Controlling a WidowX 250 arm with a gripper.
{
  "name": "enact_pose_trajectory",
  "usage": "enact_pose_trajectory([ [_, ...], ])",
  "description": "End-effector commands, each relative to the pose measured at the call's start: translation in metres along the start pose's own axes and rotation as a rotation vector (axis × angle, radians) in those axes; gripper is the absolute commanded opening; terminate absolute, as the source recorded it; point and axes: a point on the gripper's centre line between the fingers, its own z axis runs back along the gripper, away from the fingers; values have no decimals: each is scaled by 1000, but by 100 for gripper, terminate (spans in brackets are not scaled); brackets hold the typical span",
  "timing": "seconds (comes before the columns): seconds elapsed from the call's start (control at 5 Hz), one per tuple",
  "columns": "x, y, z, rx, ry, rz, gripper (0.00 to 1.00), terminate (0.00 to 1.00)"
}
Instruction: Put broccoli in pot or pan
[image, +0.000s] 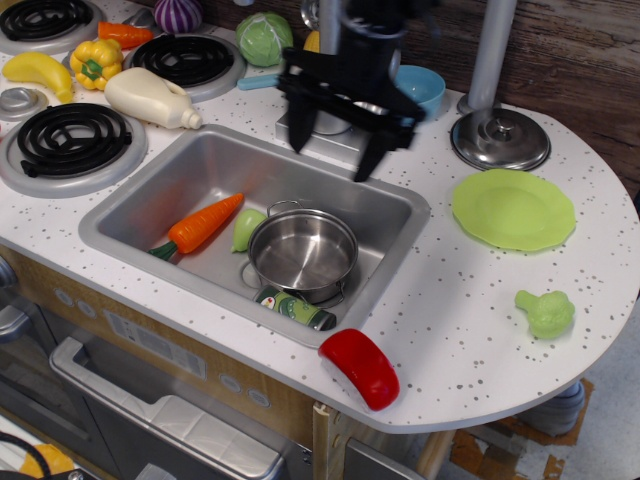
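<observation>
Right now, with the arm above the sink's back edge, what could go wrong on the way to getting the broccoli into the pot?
The small light-green bumpy broccoli floret lies near the counter's rounded front edge; a clumsy grasp could push it off.

The open black gripper could clip the flat lime-green plate on its way over.

The round shiny steel pot sits low inside the sink; a high release could bounce the floret out.

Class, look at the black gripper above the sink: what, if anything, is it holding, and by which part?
Nothing is held. The black gripper hangs open and empty over the back rim of the steel sink. The small light-green bumpy toy broccoli lies untouched on the countertop, far right.
</observation>
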Motion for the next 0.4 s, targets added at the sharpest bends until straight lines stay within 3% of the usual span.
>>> enact_pose_trajectory([
  [0.0,-5,-65,48,-71,-86,97,100,0],
  [0.2,-15,-116,43,-92,-99,75,100,0],
])
